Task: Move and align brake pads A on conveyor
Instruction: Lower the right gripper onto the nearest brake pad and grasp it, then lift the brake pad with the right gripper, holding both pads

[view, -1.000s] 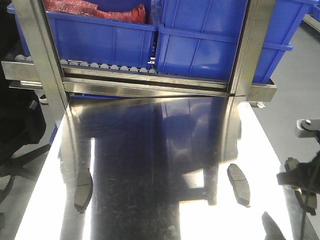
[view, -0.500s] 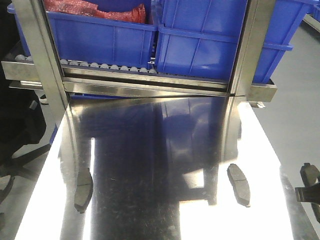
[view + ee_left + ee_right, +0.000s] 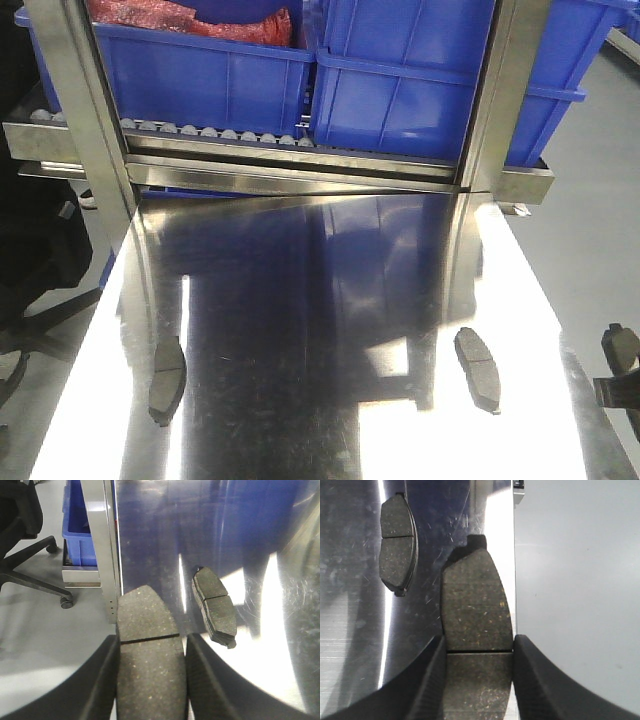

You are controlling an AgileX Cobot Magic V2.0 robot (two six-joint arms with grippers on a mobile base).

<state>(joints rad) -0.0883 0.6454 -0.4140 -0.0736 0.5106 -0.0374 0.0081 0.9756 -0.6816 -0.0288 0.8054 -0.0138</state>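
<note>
Two brake pads A lie flat on the shiny steel tabletop: one near the left edge, one toward the right. My left gripper is shut on a third dark-grey pad, gripping its long sides near the groove; the left table pad lies just beyond it. My right gripper is shut on a fourth pad over the table's right edge, with the right table pad to its left. In the front view only part of the right gripper shows. The conveyor is at the back.
Blue bins stand on a metal roller track at the back, between two steel posts. A black office chair stands left of the table. Grey floor lies past the right edge.
In the front view the right gripper has drawn back to the right, almost leaving the frame. The two pads on the table have not moved.
</note>
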